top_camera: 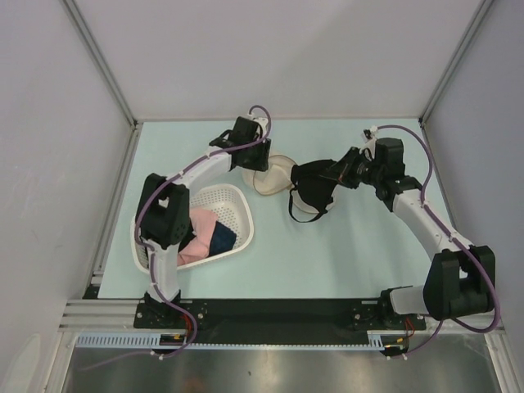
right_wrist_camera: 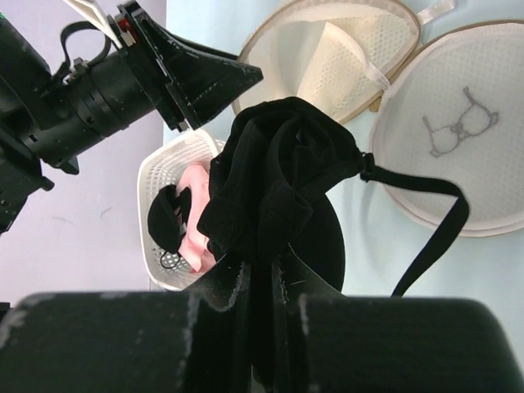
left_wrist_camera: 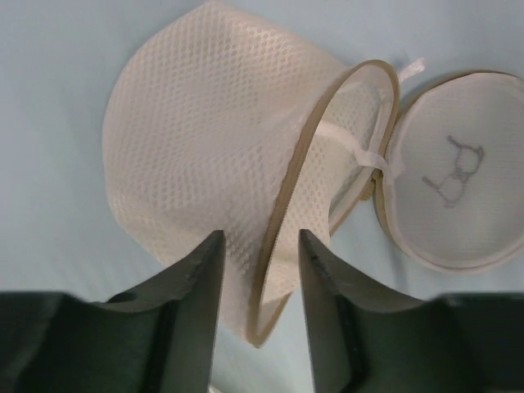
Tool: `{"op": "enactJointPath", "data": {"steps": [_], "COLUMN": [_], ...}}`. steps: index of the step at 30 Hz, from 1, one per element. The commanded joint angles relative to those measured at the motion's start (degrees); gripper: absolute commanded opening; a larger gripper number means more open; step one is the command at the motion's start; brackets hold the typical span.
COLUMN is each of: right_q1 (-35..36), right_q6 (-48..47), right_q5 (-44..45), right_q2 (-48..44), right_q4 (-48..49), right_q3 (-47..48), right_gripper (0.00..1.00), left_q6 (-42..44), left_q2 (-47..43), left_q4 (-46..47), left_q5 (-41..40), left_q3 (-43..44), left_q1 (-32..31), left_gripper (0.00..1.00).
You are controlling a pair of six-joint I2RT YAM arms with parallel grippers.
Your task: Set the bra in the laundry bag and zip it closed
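1. Black soft fabric: the bra is bunched and pinched between the pressed-together jaws of my right gripper. It hangs just to the right of the laundry bag, partly over the bag's flat lid.
2. Handling, as I judge it: the bra is light, limp and unlikely to slip. One thin strap dangles loose and could snag on the zip. The gathered cups are the better hold, and the straps should be tucked in last.
3. Cream mesh: the laundry bag lies open like a clamshell, with the domed half beside the lid that bears the logo. It looks flimsy and likely to slide or fold if pushed.
4. My left gripper has its jaws spread, straddling the tan zip rim of the domed half. I see no firm pinch yet.
5. A white perforated basket sits to the left of the bag, holding a pink garment and a navy cloth.
6. The table is pale blue-green, smooth and flat. Grey panel walls stand beyond the bag and to both sides.
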Motion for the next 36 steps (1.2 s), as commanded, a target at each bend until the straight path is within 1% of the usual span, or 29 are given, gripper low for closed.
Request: {"op": "enactJointPath", "data": {"steps": [1,2,3,5,6,7,8,11,12,15,16,18,19,20,22,23,24,25,27,28,31,36], "right_q1": [1.39,1.75,1.84,2.45,2.54,2.63,2.72,3.07,3.24,4.47,4.91,6.4,6.93,7.28,8.52,8.78,8.78,8.7,8.61,8.08,6.59,3.86], "right_q6": [-1.53,-1.88,-2.41,-3.82,-4.34,-5.48,-6.01,-8.9,-9.7,-12.6,-13.13,-14.19,-14.37,-14.37,-14.19,-13.67,-12.36,-11.13,-8.23,-4.21,1.6,4.88], "right_q5": [0.98,1.24,1.5,2.91,3.35,4.22,4.49,5.37,5.72,8.18,10.45,12.4,13.8,14.51,17.32,18.2,18.99,20.13,22.58,22.95,22.17,20.41], "right_q2": [0.48,0.31,0.22,-0.13,-0.48,-0.74,-0.75,-1.8,-2.32,-4.96,-6.44,-7.69,-8.21,-8.91,-9.71,-11.02,-11.81,-12.69,-14.1,-14.28,-14.55,-11.4], "right_q4": [2.8,2.54,2.36,1.66,1.4,0.61,0.26,-1.41,-1.68,-1.42,-1.16,-1.59,-2.46,-3.34,-7.54,-8.96,-10.28,-11.95,-13.97,-15.9,-14.79,-14.16], "right_q3": [2.64,2.55,2.46,2.2,2.11,2.11,2.11,2.28,2.2,0.88,-0.08,-0.44,-0.61,-0.35,0.17,0.79,0.79,0.7,1.14,1.32,0.79,2.9], "right_gripper": [0.0,0.0,0.0,0.0,0.0,0.0,0.0,0.0,0.0,0.0,0.0,0.0,0.0,0.0,0.0,0.0,0.0,0.0,0.0,0.0,0.0,0.0], "left_q6": [2.83,3.01,3.18,3.8,3.97,3.71,3.45,1.61,0.73,-4.19,-7.16,-10.77,-13.75,-14.74,-18.5,-19.83,-20.89,-22.73,-23.79,-24.93,-26.08,-26.08], "left_q2": [2.02,2.73,3.08,3.96,4.92,5.19,5.37,3.44,1.7,-1.74,-4.36,-7.36,-9.81,-10.88,-12.73,-14.22,-15.36,-16.42,-18.88,-19.24,-19.33,-20.2], "left_q4": [-1.63,-1.81,-2.07,-2.95,-3.39,-4.52,-4.97,-5.24,-5.24,-3.93,-2.01,0.99,4.22,5.65,8.98,10.31,11.88,15.21,19.87,20.68,22.62,23.85], "left_q5": [-7.6,-8.92,-9.45,-10.33,-10.95,-11.47,-11.65,-8.42,-5.01,1.68,5.79,9.6,13.7,15.14,17.6,21.35,22.52,22.97,23.32,23.24,23.68,22.18], "left_q3": [6.19,7.15,7.51,9.26,9.97,11.19,11.47,10.51,10.07,6.04,2.89,-0.99,-4.4,-6.09,-10.74,-12.42,-14.18,-18.37,-22.09,-25.06,-28.59,-30.63], "left_q1": [-2.09,-2.35,-2.61,-3.4,-3.67,-3.93,-4.37,-5.16,-5.25,-5.25,-5.17,-4.55,-4.38,-4.38,-4.38,-4.2,-4.2,-4.29,-4.46,-4.38,-4.81,-5.87], "left_gripper": [0.39,0.36,0.29,0.22,0.08,0.01,0.0,0.0,0.0,0.0,0.0,0.0,0.0,0.0,0.0,0.0,0.0,0.0,0.0,0.0,0.0,0.0]}}
